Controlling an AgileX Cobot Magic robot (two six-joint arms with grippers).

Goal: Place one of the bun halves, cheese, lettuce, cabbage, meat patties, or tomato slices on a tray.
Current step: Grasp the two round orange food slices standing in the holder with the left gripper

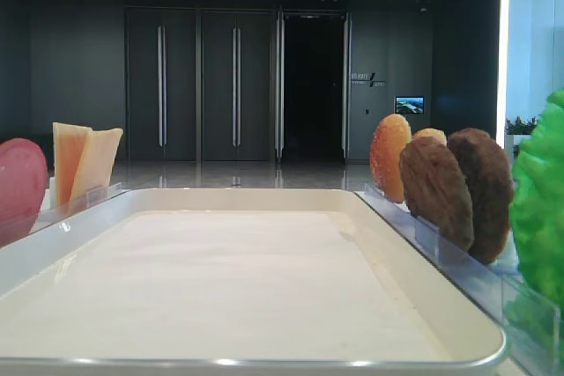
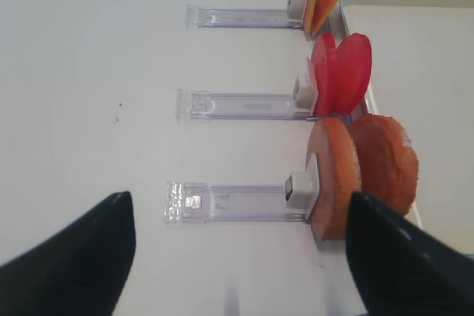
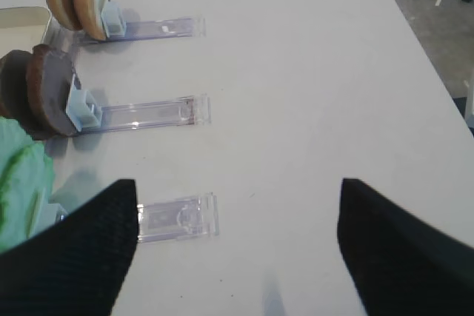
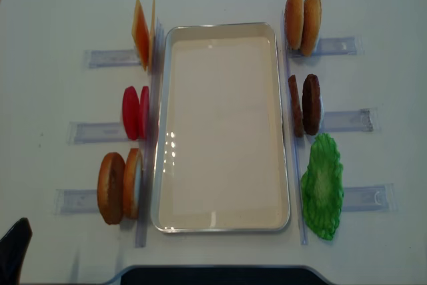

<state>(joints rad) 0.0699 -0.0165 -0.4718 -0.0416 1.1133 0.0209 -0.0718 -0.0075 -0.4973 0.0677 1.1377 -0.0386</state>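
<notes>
With your left gripper (image 2: 237, 257) spread wide and empty, reach toward one o'clock for the golden-brown round bun halves (image 2: 361, 175) standing beside the bare cream-white rectangular tray (image 4: 223, 218), then pinch one squarely by its rim.

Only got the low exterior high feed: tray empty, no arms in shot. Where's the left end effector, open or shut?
Observer: Left end effector is open, to the near left of the clear holder of the bun halves, left of the tray.
Operator: Right one?
Observer: Right end effector is open too, nothing in it, over the table outboard of the lettuce.
Operator: Those buns aren't in my view. Standing?
Observer: Yes, two on edge, side by side, beside the tray's near-left corner.
</notes>
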